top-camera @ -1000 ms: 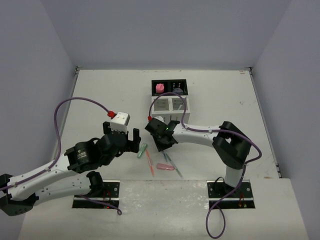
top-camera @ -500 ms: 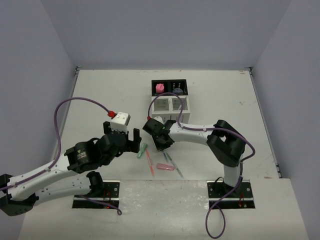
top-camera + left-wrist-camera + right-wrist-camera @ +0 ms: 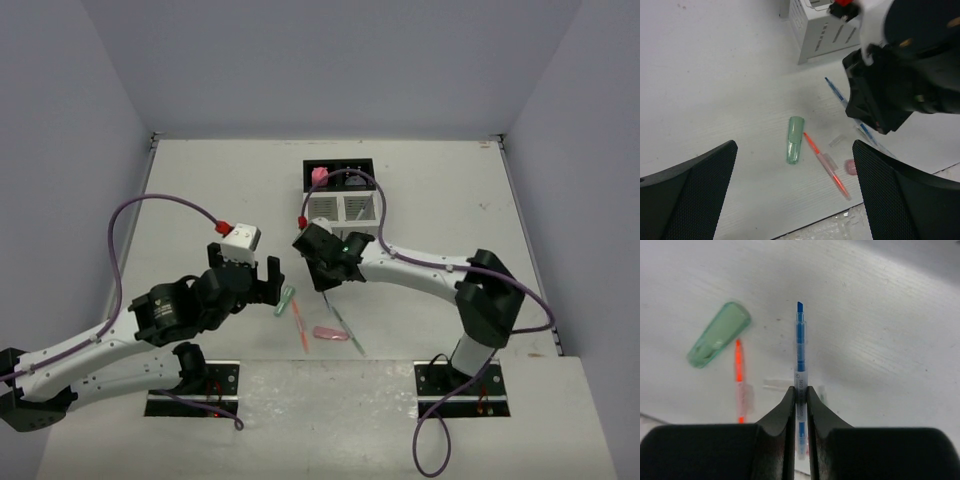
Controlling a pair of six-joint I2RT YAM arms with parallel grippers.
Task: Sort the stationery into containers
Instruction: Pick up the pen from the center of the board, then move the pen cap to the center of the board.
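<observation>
My right gripper (image 3: 800,390) is shut on a thin blue pen (image 3: 800,340) and holds it off the table; in the top view this gripper (image 3: 322,272) hangs in front of the organizer (image 3: 341,207). A green marker (image 3: 286,300) (image 3: 719,334), an orange pen (image 3: 300,325) (image 3: 739,375), a pink marker (image 3: 330,333) and a grey pen (image 3: 348,333) lie on the table. A pink eraser (image 3: 319,176) sits in the organizer's back left black bin. My left gripper (image 3: 255,282) (image 3: 795,195) is open and empty, with the green marker (image 3: 795,139) and orange pen (image 3: 827,165) ahead of it.
The right arm's purple cable (image 3: 372,190) loops over the organizer's back right bin and hides its inside. The white table (image 3: 200,190) is walled at the back and both sides. The arm bases stand at the near edge.
My right gripper has risen and shifted a little toward the organizer with the blue pen in it, and its elbow swung right. The left arm has not moved.
</observation>
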